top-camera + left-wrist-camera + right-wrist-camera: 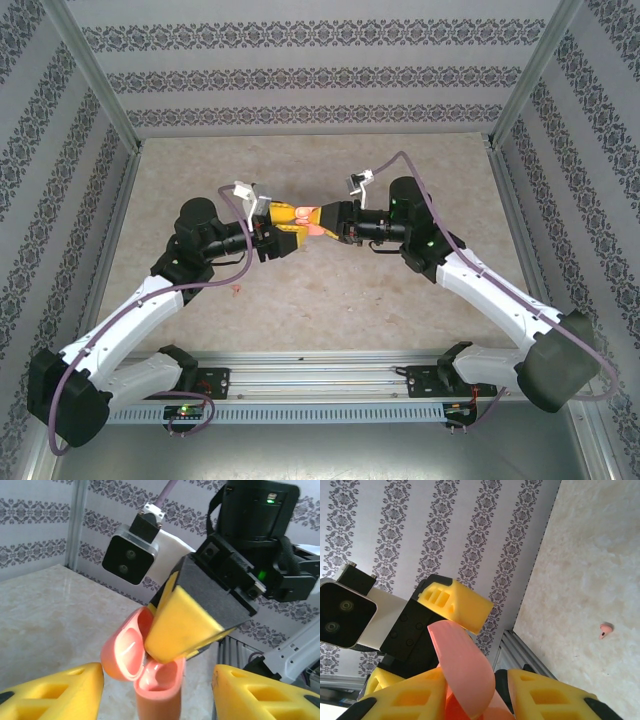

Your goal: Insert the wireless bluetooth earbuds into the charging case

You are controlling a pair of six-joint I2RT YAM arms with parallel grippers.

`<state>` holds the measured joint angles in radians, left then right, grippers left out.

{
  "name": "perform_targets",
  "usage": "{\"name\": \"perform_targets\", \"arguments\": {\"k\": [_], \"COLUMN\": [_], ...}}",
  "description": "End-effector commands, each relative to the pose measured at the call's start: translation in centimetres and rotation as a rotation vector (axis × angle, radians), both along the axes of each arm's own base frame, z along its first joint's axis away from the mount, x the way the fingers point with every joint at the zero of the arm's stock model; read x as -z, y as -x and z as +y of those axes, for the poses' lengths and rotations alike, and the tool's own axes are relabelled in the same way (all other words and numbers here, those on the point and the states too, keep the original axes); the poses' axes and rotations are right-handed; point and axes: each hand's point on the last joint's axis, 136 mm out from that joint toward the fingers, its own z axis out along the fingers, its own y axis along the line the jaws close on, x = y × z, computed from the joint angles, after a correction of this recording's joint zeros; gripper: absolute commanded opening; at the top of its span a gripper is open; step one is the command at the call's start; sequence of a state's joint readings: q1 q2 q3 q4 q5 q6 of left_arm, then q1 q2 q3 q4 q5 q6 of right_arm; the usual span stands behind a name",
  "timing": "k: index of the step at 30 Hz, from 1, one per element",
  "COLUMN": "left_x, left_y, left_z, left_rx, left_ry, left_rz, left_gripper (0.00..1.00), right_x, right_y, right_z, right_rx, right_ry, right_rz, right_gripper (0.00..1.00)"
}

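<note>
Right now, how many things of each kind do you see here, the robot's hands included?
Salmon charging case: 1
Loose salmon earbud: 1
Hands: 2, the left hand and the right hand
Total: 4

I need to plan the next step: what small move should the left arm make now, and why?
Probably close the left gripper on the charging case: its fingers stand apart, either side of the case, while the right gripper pinches it, lid open. A salmon earbud lies on the table.
</note>
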<state>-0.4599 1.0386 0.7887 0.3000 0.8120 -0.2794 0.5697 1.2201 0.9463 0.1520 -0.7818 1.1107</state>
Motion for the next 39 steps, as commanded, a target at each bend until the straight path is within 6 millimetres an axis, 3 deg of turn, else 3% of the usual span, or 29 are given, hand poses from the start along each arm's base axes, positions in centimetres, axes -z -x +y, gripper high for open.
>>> {"name": "perform_targets", "arguments": {"k": [1, 14, 39], "left_x": [-1.5, -0.1, 0.0], "left_y": [1.0, 0.8, 0.4], "left_z": [-0.1, -0.7, -1.7], "left_rx": [0.075, 0.125, 0.19], "left_ry": [0.055, 0.048, 0.074], "left_rz": [-0.042, -0.018, 0.016], "left_gripper": [0.58, 0.6, 0.37], "right_x": [-1.4, -2.2, -2.0], "right_y": [1.0, 1.7, 1.2], "right_z": [-0.6, -0.7, -0.1], "right_rx": [-0.04, -0.07, -0.071], "right_ry": [-0.013, -0.024, -0.022], "right_rz": [-0.064, -0.09, -0.084], "right_gripper": [0.19, 0.19, 0.19]}}
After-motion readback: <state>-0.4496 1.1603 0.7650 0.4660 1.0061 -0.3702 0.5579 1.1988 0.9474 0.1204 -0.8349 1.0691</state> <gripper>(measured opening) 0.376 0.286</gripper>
